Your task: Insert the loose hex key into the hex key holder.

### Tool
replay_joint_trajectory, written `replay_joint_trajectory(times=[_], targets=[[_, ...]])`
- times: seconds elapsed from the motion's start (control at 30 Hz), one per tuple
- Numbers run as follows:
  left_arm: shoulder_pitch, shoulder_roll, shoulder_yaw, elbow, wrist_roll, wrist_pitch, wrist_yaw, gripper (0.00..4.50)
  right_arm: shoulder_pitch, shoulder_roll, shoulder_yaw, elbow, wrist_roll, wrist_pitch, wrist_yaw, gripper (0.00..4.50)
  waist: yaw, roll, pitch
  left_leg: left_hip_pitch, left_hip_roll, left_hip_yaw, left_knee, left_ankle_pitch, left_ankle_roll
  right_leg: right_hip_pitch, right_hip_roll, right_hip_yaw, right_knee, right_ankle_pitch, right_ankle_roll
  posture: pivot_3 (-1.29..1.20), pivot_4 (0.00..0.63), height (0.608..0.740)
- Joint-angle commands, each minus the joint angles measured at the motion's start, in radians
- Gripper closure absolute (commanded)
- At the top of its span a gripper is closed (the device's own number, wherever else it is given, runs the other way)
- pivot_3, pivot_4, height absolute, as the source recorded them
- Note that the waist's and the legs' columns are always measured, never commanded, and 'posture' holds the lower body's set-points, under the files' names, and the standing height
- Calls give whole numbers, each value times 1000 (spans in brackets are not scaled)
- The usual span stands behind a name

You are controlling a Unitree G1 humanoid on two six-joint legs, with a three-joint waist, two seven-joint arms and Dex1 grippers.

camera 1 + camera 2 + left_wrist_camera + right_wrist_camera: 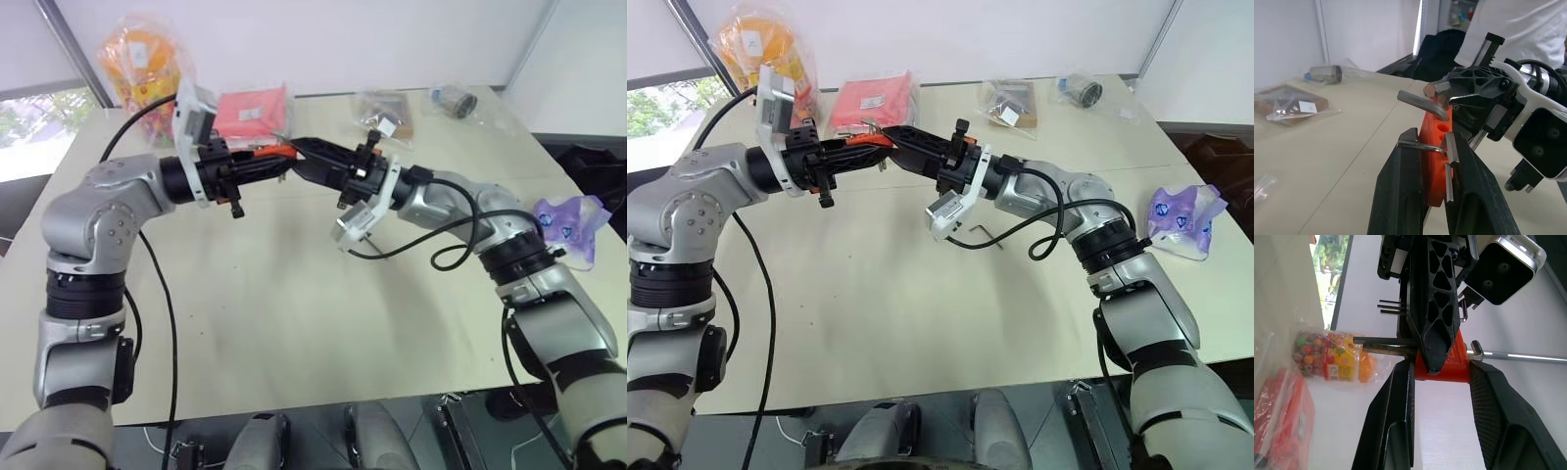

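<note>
Both arms meet in the air above the far middle of the worktop, fingertip to fingertip. The hex key holder, an orange block, sits between them. The left claw is closed on the holder's lower part, one black finger on each flat side, with a thin bent key lying across its fingertips. The right claw also grips the holder, its two fingers pressed against opposite sides of the block, and the left claw's finger crosses in front of it. Grey keys stick out of the holder to the side, and a thicker bent one stands at its upper end next to the right claw's tip.

The loose hex key lies flat on the worktop, well below and apart from both claws, just beside the right forearm.

A red packet lies near the worktop's far edge, behind the left claw.
</note>
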Motion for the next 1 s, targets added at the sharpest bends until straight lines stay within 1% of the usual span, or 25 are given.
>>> replay_joint_trajectory(times=[0.03,0.17,0.23,0.27,0.3,0.33,0.4,0.53,0.6,0.67,0.7,0.73,0.77,0.83,0.87,0.93,1.0], targets=[[-2,-4,40,-1,-14,-10,20,4479,-6,-10,-27,-24,16,-12,1,3515,0,0,0,0,0,0,0,0,0,0,0,0,0,0,0,0,150,740],[0,-12,36,0,-7,-15,22,4479,-8,-12,-20,-10,31,-21,32,3515,1,0,0,0,0,0,0,0,0,0,0,0,0,0,0,0,150,740],[2,-14,36,-1,-6,-15,22,4500,-8,-10,-18,1,51,-24,55,2474,0,0,0,0,0,0,0,0,0,0,0,0,0,0,0,0,150,740],[2,-15,37,0,-5,-15,22,4500,-8,-9,-18,5,56,-23,64,2118,0,0,0,0,0,0,0,0,0,0,0,0,0,0,0,0,150,740],[3,-17,37,-2,-6,-15,24,4500,-7,-9,-18,6,58,-21,73,1568,0,0,0,0,0,0,0,0,0,0,0,0,0,0,0,0,150,740],[5,-18,37,-4,-7,-16,26,4500,-4,-9,-18,8,62,-13,90,1115,0,0,0,0,0,0,0,0,0,0,0,0,0,0,0,0,150,740],[8,-20,38,-7,-10,-14,31,4500,4,-10,-8,24,83,-4,146,66,0,0,0,0,0,0,0,0,0,0,0,0,0,0,0,0,150,740],[18,-21,38,-15,-6,-22,39,4500,38,-26,-8,43,134,-5,232,66,2,0,0,0,0,0,0,0,0,1,0,0,0,0,0,0,150,740],[32,-18,30,-27,14,-45,45,4500,73,-14,-51,83,310,114,395,66,1,0,0,0,0,0,1,0,0,1,0,0,0,0,0,0,150,740],[46,-22,25,-41,28,-66,59,4500,110,21,-129,63,539,392,604,66,0,0,0,0,0,0,1,0,0,2,0,0,-1,0,0,0,150,740],[55,-24,19,-49,39,-80,63,4500,122,35,-169,28,643,577,708,66,0,0,0,0,0,0,1,0,0,2,0,0,-1,0,0,0,150,740],[63,-25,15,-57,47,-91,65,4500,131,42,-196,-7,709,711,778,66,1,0,0,0,1,-1,1,0,0,3,0,0,-1,0,0,0,150,740],[70,-31,16,-65,46,-93,73,4500,137,36,-215,-59,773,894,864,66,2,0,0,0,0,-1,1,0,0,3,-1,0,-1,0,0,0,150,740],[84,-44,16,-78,46,-97,89,4500,154,12,-231,-171,883,1186,1005,66,6,0,0,0,1,-2,2,0,0,3,-2,0,-1,0,0,0,150,740],[92,-51,14,-83,48,-100,96,4500,160,2,-238,-224,928,1337,1046,66,9,0,0,0,0,-2,1,0,0,3,-2,0,-1,0,0,0,150,740],[104,-58,9,-92,54,-107,103,4500,164,-9,-240,-295,972,1558,1070,66,11,0,0,0,0,-3,1,0,0,3,-2,-1,-1,0,0,0,150,740],[112,-64,6,-99,57,-111,107,4500,183,-29,-204,-353,961,1672,1075,66,15,0,0,0,0,-3,1,0,0,3,-2,-1,-1,0,0,0,150,740]])
